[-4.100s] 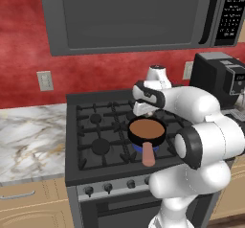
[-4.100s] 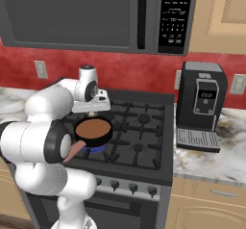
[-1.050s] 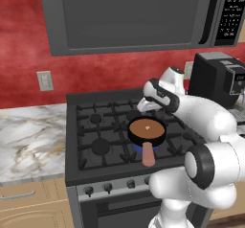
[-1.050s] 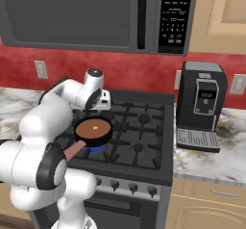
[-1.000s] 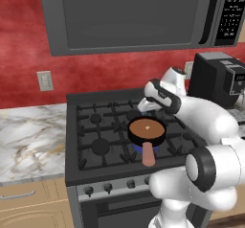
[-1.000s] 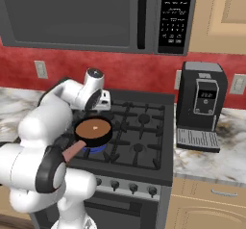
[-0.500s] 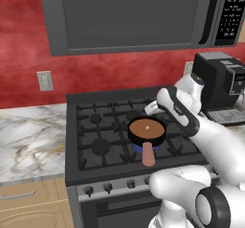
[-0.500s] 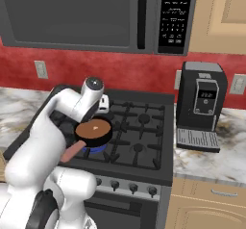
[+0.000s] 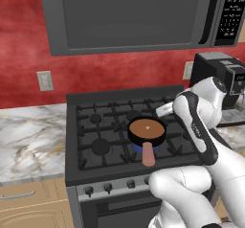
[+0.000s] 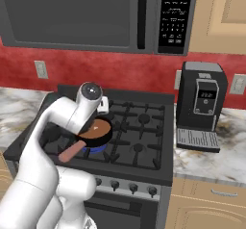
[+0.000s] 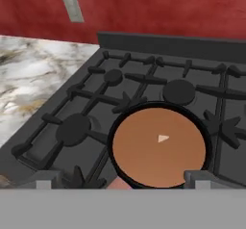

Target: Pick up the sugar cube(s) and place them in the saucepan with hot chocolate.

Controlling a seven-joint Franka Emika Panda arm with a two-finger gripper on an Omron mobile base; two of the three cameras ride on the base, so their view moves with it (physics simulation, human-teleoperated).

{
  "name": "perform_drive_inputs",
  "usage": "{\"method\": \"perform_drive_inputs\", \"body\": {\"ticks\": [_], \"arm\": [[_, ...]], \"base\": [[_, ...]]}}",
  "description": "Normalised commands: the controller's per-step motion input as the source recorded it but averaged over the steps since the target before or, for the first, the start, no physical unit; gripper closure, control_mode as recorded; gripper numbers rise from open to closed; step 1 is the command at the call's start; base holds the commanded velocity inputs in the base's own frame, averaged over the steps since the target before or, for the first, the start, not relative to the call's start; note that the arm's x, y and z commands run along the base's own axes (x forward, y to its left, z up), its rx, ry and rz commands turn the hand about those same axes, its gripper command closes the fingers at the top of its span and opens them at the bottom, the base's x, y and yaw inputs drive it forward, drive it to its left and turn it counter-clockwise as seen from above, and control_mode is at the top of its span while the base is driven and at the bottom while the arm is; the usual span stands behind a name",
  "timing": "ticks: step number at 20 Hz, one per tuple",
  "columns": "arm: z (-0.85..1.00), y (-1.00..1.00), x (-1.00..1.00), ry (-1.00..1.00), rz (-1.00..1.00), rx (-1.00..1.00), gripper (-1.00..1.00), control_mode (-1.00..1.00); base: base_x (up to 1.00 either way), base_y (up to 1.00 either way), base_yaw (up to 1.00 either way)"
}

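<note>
A white robot arm reaches over a black stove in a rendered kitchen, its gripper spread wide and carrying nothing, the two finger tips standing well apart at the near rim of the saucepan with hot chocolate. Left of the hand lie the marble counter and a wall outlet; straight ahead of it, just beyond the tips, sits the pan on a front burner, its pinkish handle pointing toward the stove's front edge. One small pale fleck floats on the brown liquid near the middle, which is likely a sugar cube already dropped in, though it is too small to be sure. No other cubes can be made out on the stove or counter in these views, so the task seems partly done, with how many cubes remain unclear. To the hand's right the grates run on toward a coffee machine on the far counter. The arm is folded high, elbow raised, wrist bent down so the hand hovers low beside and above the pan.
</note>
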Motion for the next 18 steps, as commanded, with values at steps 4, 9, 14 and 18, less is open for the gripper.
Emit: {"method": "perform_drive_inputs", "body": {"ticks": [4, 9, 14, 18], "arm": [[0.35, -0.16, -0.51, -0.16, 0.0, 0.0, -1.0, -1.0], [0.23, -0.04, -0.49, -0.22, 0.0, 0.0, -1.0, -1.0], [0.06, 0.0, -0.44, -0.23, 0.0, 0.02, -1.0, -1.0], [0.08, 0.16, -0.43, -0.11, 0.04, 0.0, -1.0, -1.0]], "base": [[0.0, 0.0, 0.0], [0.0, 0.0, 0.0], [0.0, 0.0, 0.0], [0.0, 0.0, 0.0]]}}
